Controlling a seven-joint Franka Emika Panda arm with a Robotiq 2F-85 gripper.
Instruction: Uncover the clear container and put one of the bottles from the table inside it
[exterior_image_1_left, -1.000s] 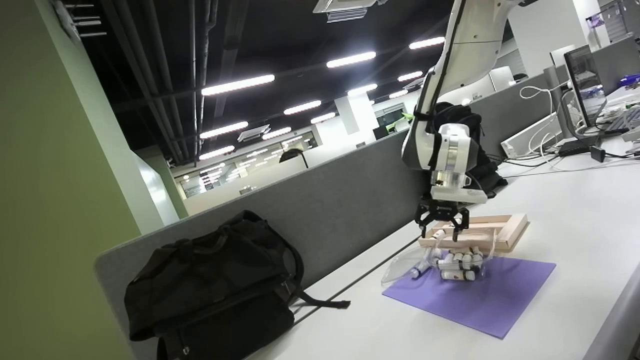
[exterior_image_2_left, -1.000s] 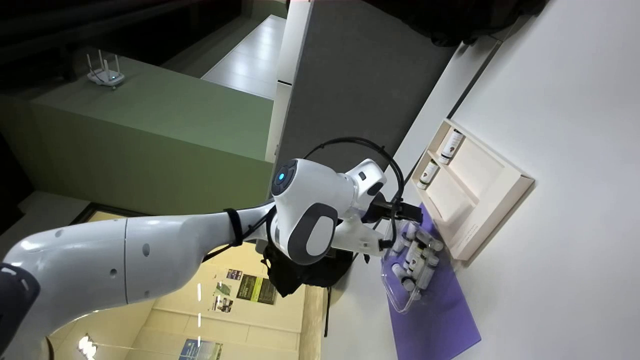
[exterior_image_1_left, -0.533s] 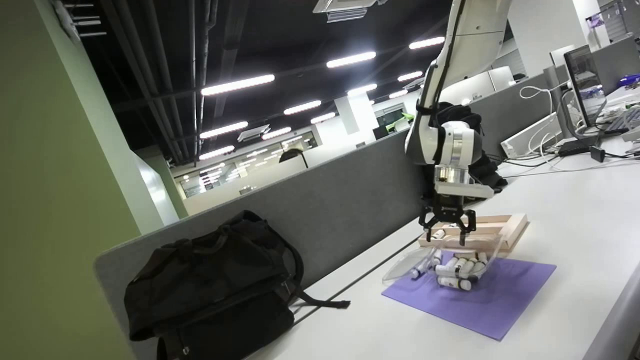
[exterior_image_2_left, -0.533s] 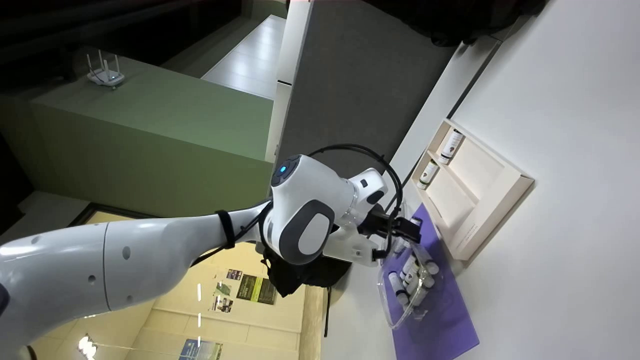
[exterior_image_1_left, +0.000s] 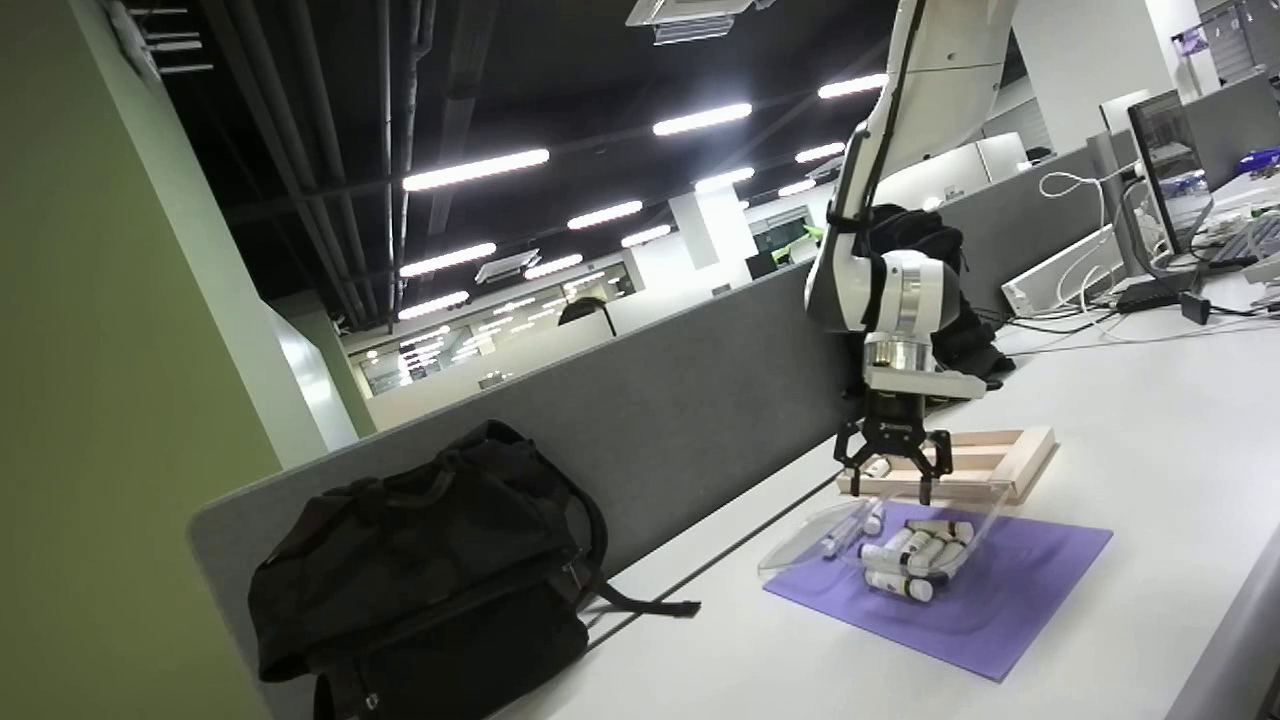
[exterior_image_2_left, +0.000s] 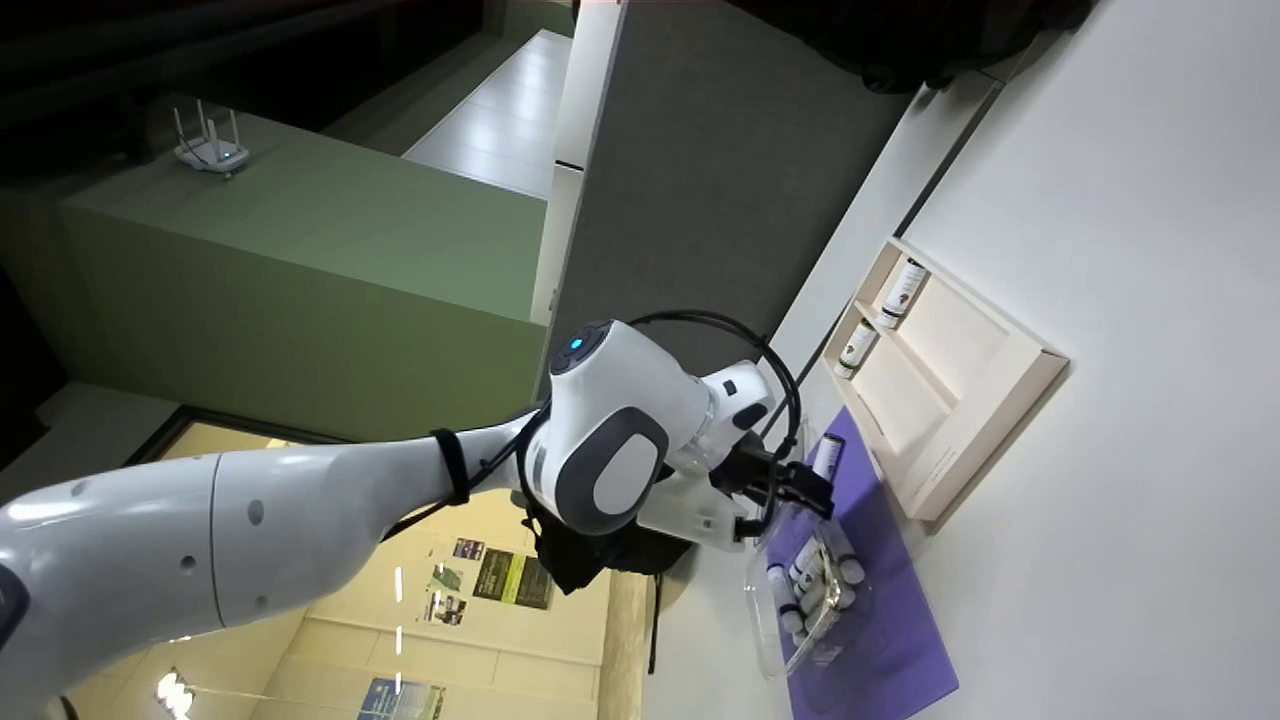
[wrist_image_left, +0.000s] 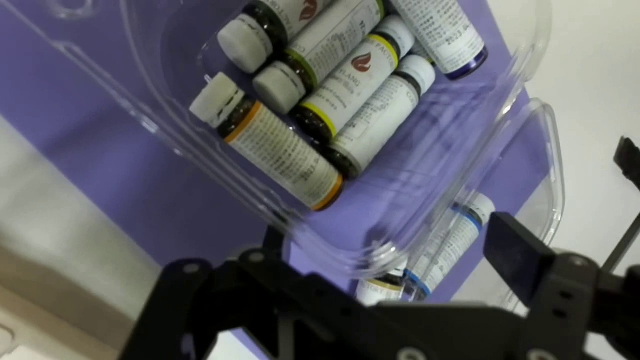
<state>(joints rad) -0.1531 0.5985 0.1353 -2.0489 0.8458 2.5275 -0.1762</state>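
The clear container (exterior_image_1_left: 990, 522) stands uncovered on the purple mat, with several white-labelled, white-capped bottles (wrist_image_left: 350, 85) lying inside; its rim (wrist_image_left: 495, 127) crosses the wrist view. A clear plastic piece (exterior_image_1_left: 815, 532), perhaps the lid, lies beside it. A blue-ringed bottle (wrist_image_left: 450, 240) and a gold-ringed bottle (wrist_image_left: 380, 290) lie outside the container. Two more bottles (exterior_image_2_left: 902, 293) lie in the wooden tray. My gripper (exterior_image_1_left: 891, 493) is open, close over the container's tray-side rim; whether it touches the rim I cannot tell. In the wrist view, the gripper (wrist_image_left: 395, 247) holds nothing between its fingers.
The tan wooden tray (exterior_image_2_left: 985, 430) lies beside the purple mat (exterior_image_1_left: 1030, 600) on the white table (exterior_image_1_left: 1130, 480). A grey partition (exterior_image_1_left: 690, 420) runs along the table. A black backpack (exterior_image_1_left: 420, 580) leans on it; another (exterior_image_1_left: 975, 340) stands behind the arm.
My gripper has moved away from the wooden tray. The clear container and its bottles have shifted the same way across the mat. The fingers stay apart.
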